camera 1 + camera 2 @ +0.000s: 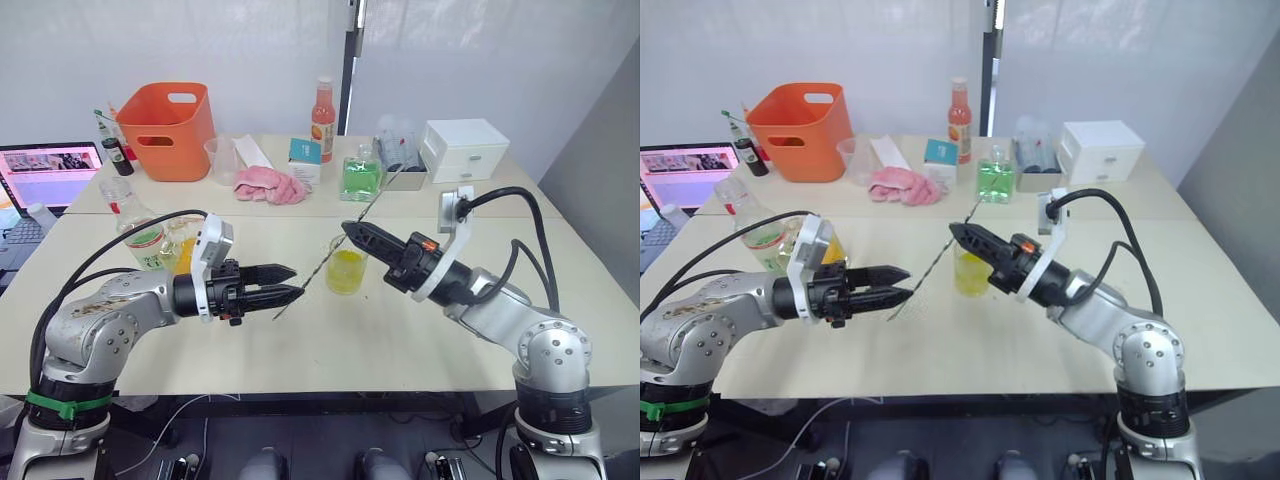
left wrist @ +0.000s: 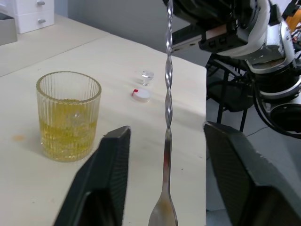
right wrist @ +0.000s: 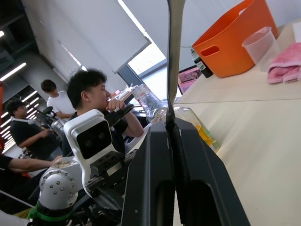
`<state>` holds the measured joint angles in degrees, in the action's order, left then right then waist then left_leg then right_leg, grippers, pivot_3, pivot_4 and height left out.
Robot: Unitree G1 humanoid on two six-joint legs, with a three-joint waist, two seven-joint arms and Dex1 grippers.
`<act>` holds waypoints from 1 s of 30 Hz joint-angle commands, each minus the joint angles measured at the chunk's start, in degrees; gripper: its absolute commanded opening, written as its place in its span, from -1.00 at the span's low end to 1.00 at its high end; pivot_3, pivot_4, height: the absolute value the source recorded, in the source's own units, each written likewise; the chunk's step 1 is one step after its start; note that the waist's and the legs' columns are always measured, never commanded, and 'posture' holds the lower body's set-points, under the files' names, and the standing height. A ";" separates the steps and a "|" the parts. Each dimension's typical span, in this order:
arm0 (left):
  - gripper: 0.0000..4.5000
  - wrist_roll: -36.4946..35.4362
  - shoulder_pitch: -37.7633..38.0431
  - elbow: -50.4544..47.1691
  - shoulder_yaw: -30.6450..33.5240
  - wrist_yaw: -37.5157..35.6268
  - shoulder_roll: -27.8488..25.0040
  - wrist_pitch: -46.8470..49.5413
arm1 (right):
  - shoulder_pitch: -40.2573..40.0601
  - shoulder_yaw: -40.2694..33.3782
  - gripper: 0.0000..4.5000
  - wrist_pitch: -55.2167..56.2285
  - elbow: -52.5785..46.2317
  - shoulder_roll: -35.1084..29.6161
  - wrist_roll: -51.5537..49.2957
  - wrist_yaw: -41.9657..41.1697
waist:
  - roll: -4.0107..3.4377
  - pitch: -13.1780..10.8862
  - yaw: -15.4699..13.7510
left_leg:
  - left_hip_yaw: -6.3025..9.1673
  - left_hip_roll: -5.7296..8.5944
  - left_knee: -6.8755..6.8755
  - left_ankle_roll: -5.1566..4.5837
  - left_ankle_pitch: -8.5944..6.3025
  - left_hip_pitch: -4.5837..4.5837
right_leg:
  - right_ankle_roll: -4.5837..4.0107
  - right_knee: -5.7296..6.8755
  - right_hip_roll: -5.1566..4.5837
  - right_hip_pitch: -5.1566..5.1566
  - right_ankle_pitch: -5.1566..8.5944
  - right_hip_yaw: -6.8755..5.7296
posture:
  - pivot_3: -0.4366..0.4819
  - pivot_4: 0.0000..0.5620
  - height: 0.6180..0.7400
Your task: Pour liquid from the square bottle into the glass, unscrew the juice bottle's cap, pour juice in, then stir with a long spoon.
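Note:
My right gripper (image 1: 350, 232) is shut on the long spoon (image 1: 318, 268), a thin twisted silver rod slanting over the table. Its small bowl (image 2: 163, 214) hangs between the spread fingers of my open left gripper (image 1: 288, 283), which does not touch it. Just behind the spoon stands the glass (image 1: 347, 270), a ribbed tumbler partly full of yellow liquid. The square bottle (image 1: 185, 252) with orange-yellow liquid and the juice bottle (image 1: 140, 236) stand behind my left forearm. The juice bottle's cap (image 2: 141, 94), small and white, lies on the table past the glass, next to a clear stopper (image 2: 146, 76).
On the back table are an orange basket (image 1: 170, 130), a plastic cup with spout (image 1: 225, 160), a pink cloth (image 1: 270, 185), a green-liquid square bottle (image 1: 360, 178), a tall orange-red bottle (image 1: 322, 120) and a white drawer box (image 1: 463, 150). A laptop (image 1: 45, 175) sits far left. People (image 3: 94, 108) sit beyond my left side.

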<state>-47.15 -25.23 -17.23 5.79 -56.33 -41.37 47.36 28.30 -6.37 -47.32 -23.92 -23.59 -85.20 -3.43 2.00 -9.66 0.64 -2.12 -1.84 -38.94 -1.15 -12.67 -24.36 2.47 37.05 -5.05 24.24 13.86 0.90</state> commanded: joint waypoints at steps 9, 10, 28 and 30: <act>0.99 10.41 2.54 -1.15 -1.07 5.58 2.90 -10.67 | 12.26 -6.94 -1.00 3.42 5.16 -7.19 7.35 -2.03 | -0.04 -0.03 0.00 | -0.06 0.00 0.01 0.00 0.00 -0.01 | 0.00 -0.02 -0.03 0.02 0.00 0.02 | -0.05 -0.47 0.59; 0.99 10.83 2.58 -1.21 -1.16 6.05 3.54 -11.33 | 13.62 -6.68 -1.00 3.25 5.68 -8.26 9.04 -2.48 | -0.04 -0.03 -0.05 | -0.06 0.00 0.01 0.00 0.00 -0.01 | 0.00 -0.02 -0.04 0.03 0.00 0.03 | -0.05 -0.47 0.59; 0.99 14.96 3.53 -1.29 -2.34 12.09 10.57 -17.81 | 23.75 6.27 -1.00 2.65 15.14 -13.29 35.58 -23.31 | -0.04 -0.03 -0.03 | -0.09 0.01 0.04 -0.01 0.00 -0.07 | 0.00 -0.06 -0.08 0.05 -0.01 0.00 | -0.05 -0.47 0.59; 0.99 15.18 3.49 -1.30 -2.46 12.07 10.72 -17.95 | 24.44 6.72 -1.00 3.13 16.69 -12.03 37.70 -24.71 | -0.04 -0.03 0.00 | -0.09 0.01 0.03 -0.01 0.00 -0.06 | 0.00 -0.06 -0.07 0.05 -0.01 0.00 | -0.05 -0.47 0.59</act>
<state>-31.75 -21.30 -17.09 3.09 -44.01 -30.68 30.70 51.03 1.14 -46.08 -7.14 -35.79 -49.07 -26.74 1.96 -9.68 0.64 -2.21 -1.83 -38.91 -1.16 -12.67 -24.42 2.47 37.00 -5.12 24.28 13.85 0.89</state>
